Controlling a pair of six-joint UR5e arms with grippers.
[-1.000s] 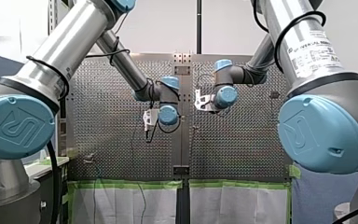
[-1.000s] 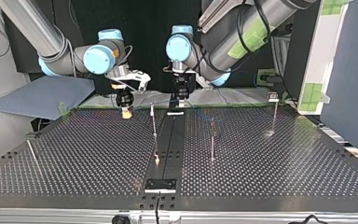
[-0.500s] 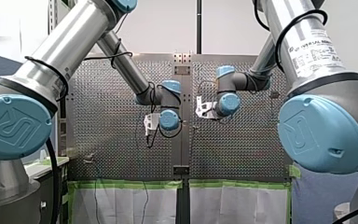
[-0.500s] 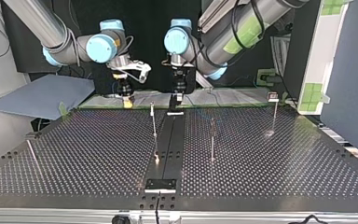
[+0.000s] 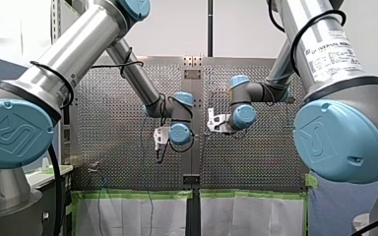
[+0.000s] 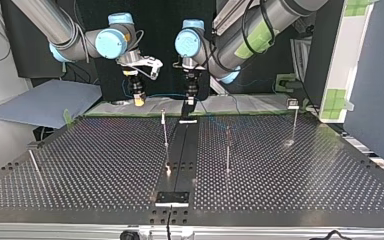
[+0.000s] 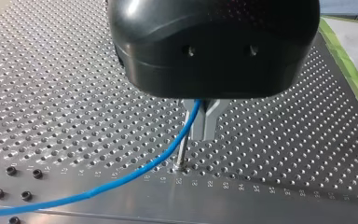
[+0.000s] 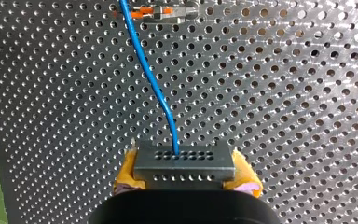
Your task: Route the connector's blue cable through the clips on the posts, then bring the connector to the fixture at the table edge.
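In the right wrist view my right gripper [image 8: 185, 173] is shut on the grey connector [image 8: 182, 160], its yellow pads [image 8: 127, 171] against both ends. The blue cable [image 8: 151, 79] leaves the connector and runs ahead to an orange-marked clip [image 8: 161, 11]. My left gripper [image 7: 204, 133] has its metal fingers shut on the blue cable [image 7: 121, 179], right above a thin post [image 7: 181, 151]. In the top view both grippers hang over the table's far edge, my right gripper [image 6: 139, 99] at the left and my left gripper [image 6: 188, 102] near the middle.
Thin posts stand on the perforated table [image 6: 105, 160]: one left of the centre strip [image 6: 165, 129], one right of it [image 6: 227, 149], one at the far right [image 6: 295, 122]. A leaning rod [image 6: 34, 162] is at the left. The fixture plate [image 6: 172, 198] sits at the near edge.
In the top view both grippers have risen above the far edge of the table. The right one took the connector up with it and the left one kept hold of the cable.
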